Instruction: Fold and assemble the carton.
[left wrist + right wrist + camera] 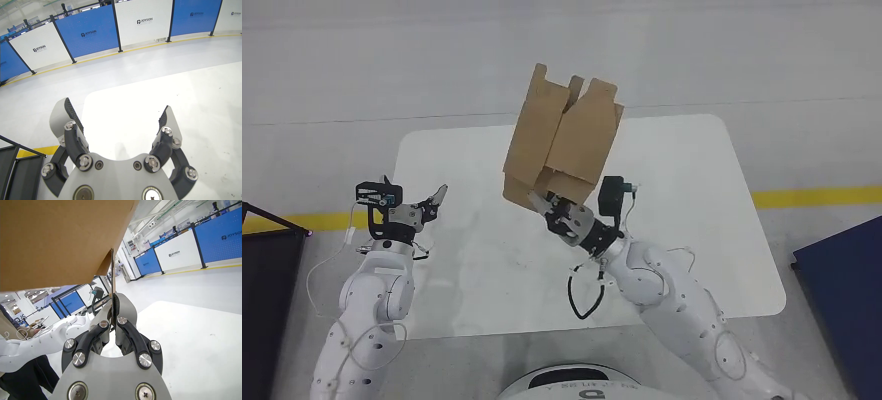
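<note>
A brown cardboard carton (562,140), still flattened with its flaps sticking out, hangs in the air above the middle of the white table (692,200). My right gripper (545,205) is shut on its lower edge. In the right wrist view the cardboard (56,241) looms overhead, and a thin flap edge (113,279) is pinched in the right gripper (113,300). My left gripper (434,196) stands open over the table's left edge, well apart from the carton. In the left wrist view the left gripper (117,111) holds nothing between its fingers (72,113).
A yellow floor line (812,196) runs on both sides of the table. A dark rack (262,270) stands at the left, and a dark blue panel (847,290) sits at the right. Blue and white partition panels (90,36) stand far behind.
</note>
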Action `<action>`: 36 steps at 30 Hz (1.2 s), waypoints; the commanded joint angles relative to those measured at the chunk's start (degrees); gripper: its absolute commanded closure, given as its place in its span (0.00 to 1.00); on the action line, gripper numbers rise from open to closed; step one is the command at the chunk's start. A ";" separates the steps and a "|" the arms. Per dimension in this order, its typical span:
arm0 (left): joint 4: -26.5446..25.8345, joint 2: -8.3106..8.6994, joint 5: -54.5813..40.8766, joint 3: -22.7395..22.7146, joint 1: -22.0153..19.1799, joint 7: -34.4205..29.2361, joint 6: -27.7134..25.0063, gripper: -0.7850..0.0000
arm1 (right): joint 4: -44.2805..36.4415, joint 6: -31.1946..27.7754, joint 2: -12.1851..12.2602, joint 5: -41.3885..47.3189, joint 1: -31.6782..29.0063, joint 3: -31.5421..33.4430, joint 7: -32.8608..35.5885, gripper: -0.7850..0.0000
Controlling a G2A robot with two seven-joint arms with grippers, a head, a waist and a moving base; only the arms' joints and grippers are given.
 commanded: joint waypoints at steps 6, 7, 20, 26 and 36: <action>0.00 0.00 0.00 0.00 0.00 0.00 0.00 0.00 | -0.61 2.07 0.09 -3.97 -1.11 1.26 -2.64 1.00; 0.00 0.00 0.00 0.00 0.00 0.00 0.00 0.00 | -0.69 2.05 0.12 -4.18 -1.25 1.48 -2.95 1.00; 0.00 0.00 0.00 0.00 0.00 0.00 0.00 0.00 | -2.81 16.03 0.79 -24.83 -3.23 4.86 -2.98 1.00; 0.00 0.00 0.00 0.00 0.00 0.00 0.00 0.00 | -3.26 26.95 1.13 -36.92 -3.63 7.20 1.56 1.00; 0.00 0.00 0.00 0.00 0.00 0.00 0.00 0.00 | -6.65 35.64 1.60 -46.13 -6.10 11.57 4.75 1.00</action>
